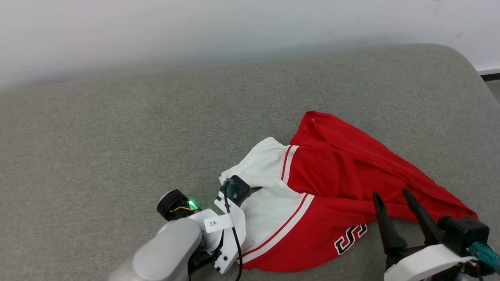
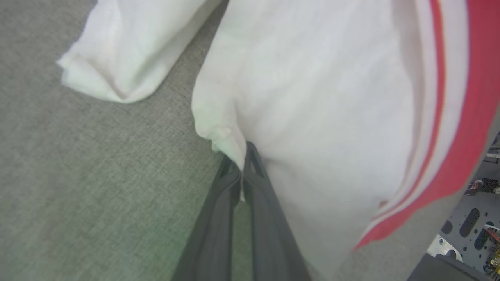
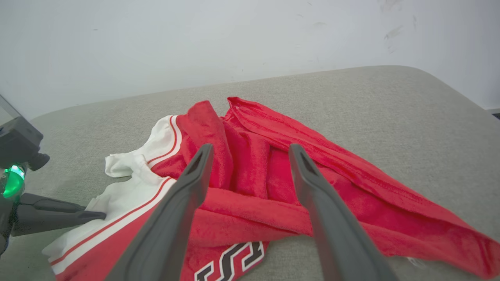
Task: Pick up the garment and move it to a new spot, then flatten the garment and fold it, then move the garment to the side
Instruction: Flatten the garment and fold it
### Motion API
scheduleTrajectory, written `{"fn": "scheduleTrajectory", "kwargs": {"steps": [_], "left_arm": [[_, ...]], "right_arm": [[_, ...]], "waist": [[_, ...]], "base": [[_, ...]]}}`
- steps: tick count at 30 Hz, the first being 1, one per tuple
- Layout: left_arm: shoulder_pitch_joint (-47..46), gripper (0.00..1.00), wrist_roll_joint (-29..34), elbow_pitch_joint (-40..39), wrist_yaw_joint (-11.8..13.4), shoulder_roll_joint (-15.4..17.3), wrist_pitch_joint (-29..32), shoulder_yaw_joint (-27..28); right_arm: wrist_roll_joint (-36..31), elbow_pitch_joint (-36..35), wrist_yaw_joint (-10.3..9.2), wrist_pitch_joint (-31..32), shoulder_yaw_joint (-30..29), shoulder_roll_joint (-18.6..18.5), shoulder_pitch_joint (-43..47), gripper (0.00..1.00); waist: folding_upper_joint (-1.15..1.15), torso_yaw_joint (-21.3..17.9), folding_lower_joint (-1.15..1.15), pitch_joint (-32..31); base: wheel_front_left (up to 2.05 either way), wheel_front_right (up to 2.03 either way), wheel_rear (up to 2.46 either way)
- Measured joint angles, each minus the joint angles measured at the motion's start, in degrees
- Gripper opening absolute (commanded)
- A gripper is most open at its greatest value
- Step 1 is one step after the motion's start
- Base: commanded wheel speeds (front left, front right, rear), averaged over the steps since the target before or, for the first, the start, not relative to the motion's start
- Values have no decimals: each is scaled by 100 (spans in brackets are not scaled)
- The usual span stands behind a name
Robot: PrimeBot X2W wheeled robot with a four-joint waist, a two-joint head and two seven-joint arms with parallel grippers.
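Clamped between the pressed-together fingers [image 2: 265, 203] of the left gripper [image 2: 244, 156]: a white sleeve fold of the garment [image 1: 336, 175]. Crumpled on the grey cushion [image 1: 117, 136], red body bunched toward the robot's right, black white-edged lettering at the near hem. At that near red edge, the right gripper [image 1: 390, 193], 2 fingers spread, gripping nothing.

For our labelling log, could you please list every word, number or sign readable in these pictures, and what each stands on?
"3米", on a white tag on the left arm; small, barely legible.
"S" or "5", cannot tell which, black with white outline, on the red jersey T-shirt; the rest of that print is folded under.
No other text is readable.
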Motion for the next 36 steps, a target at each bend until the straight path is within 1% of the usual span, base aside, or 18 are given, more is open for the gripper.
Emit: {"fn": "scheduleTrajectory", "kwargs": {"steps": [1, 4, 8, 11, 17, 22, 25, 28, 31, 33, 36], "left_arm": [[6, 0, -2, 21, -1, 1, -158, 33], [15, 0, -53, 4, 155, 20, -698, 277], [12, 0, -27, -254, 356, 277, -1254, 545], [19, 0, 23, -615, 510, 501, -1496, 688], [346, 0, 118, -1589, 950, 1169, -1725, 1005], [912, 0, 52, -2231, 1397, 1811, -1618, 1322], [1383, 0, -121, -2425, 1700, 2082, -1575, 1540], [1987, 0, -435, -2434, 2018, 2142, -1688, 1782], [2555, 0, -815, -2265, 2243, 2036, -1916, 2018], [2851, 0, -1022, -2069, 2306, 1880, -2059, 2089], [3099, 0, -1294, -1740, 2254, 1618, -2303, 2185]], "right_arm": [[7, 15, 0, -8, -14, 0, 1, 100], [51, 68, 0, -30, -89, -1, 12, 100], [100, 142, 0, -23, -198, 0, 77, 100], [141, 183, 0, 4, -250, 0, 104, 100], [181, 179, 0, 51, -414, 0, 242, 100], [204, 166, 0, 104, -534, 1, 341, 100], [211, 154, 0, 153, -561, 1, 343, 100], [241, 149, 0, 172, -579, 1, 348, 100], [254, 156, 0, 216, -593, 1, 354, 100], [256, 164, 0, 260, -621, 1, 358, 100], [257, 179, 0, 290, -634, 1, 360, 100]], "waist": [[0, 13, 0, -10], [0, 74, 0, -53], [0, 207, 0, -132], [0, 323, 0, -212], [0, 573, 0, -381], [0, 775, 0, -496], [0, 844, 0, -540], [0, 859, -1, -556], [0, 850, -1, -577], [0, 849, -1, -583], [0, 848, -1, -591]], "base": [[0, 0, 0], [0, 0, 0], [0, 0, 0], [0, 0, 0], [0, 0, 0], [0, 0, 0], [0, 0, 0], [0, 0, 0], [0, 0, 0], [0, 0, 0], [0, 0, 0]]}}
